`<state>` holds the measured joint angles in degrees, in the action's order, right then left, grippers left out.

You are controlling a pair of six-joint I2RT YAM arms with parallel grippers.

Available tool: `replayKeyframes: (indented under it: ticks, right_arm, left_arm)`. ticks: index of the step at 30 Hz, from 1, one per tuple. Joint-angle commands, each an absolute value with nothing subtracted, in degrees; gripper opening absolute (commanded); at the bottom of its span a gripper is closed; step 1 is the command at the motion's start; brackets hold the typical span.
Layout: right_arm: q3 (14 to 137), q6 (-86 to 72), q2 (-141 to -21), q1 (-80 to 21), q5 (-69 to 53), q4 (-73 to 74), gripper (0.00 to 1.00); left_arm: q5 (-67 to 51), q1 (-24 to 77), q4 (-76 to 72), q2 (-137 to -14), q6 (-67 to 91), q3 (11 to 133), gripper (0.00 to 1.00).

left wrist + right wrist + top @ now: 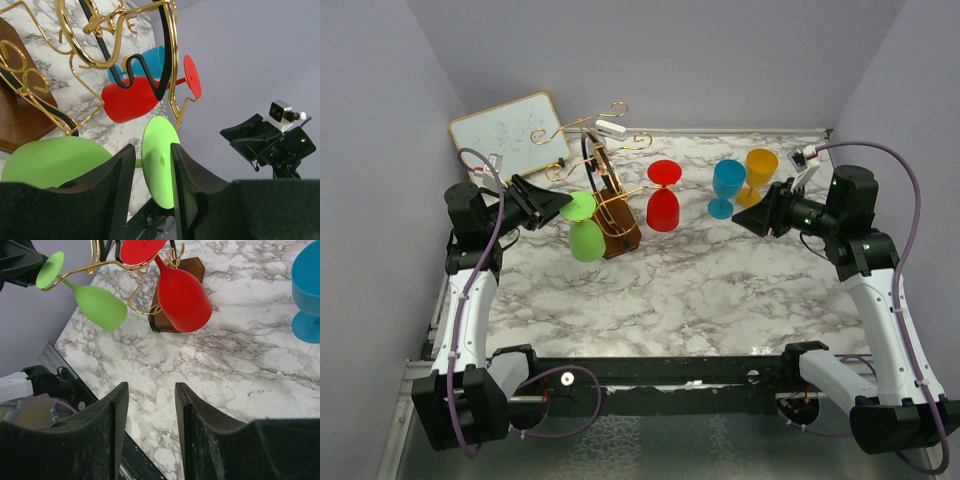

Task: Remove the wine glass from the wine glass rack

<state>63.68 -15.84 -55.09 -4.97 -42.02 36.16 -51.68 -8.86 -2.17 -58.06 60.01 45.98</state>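
Left gripper astride green glass foot, stem obscured

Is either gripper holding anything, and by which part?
Nothing firmly yet: left fingers straddle the green plastic wine glass at its round foot, gap showing. Right gripper empty.

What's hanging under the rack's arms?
A green wine glass and a red wine glass, both upside down. From the right wrist, the red bowl hides part of the rack base.
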Motion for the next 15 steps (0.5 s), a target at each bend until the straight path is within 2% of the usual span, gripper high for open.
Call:
replayKeyframes:
  ticks: [1,6,8,15]
  right_arm:
    - [63.37,-16.14,-54.0,-5.1,-40.81,34.81,0.42]
    - [63.28,-16.14,-53.9,-5.1,-40.85,34.62,0.42]
    - [63.15,-16.19,-53.83,-5.1,-40.87,34.56,0.42]
    - [62.69,-16.2,-53.61,-5.1,-40.69,34.49,0.42]
  left_arm:
    - [-53.55,-8.38,-4.56,-57.15,60.65,45.68,0.24]
    - [-53.41,-8.41,-3.32,-56.85,59.97,45.88,0.05]
    - [-53.32,-8.39,-3.08,-56.55,59.94,45.75,0.0]
    - [-52.83,-8.42,-2.54,-55.34,60.57,45.27,0.0]
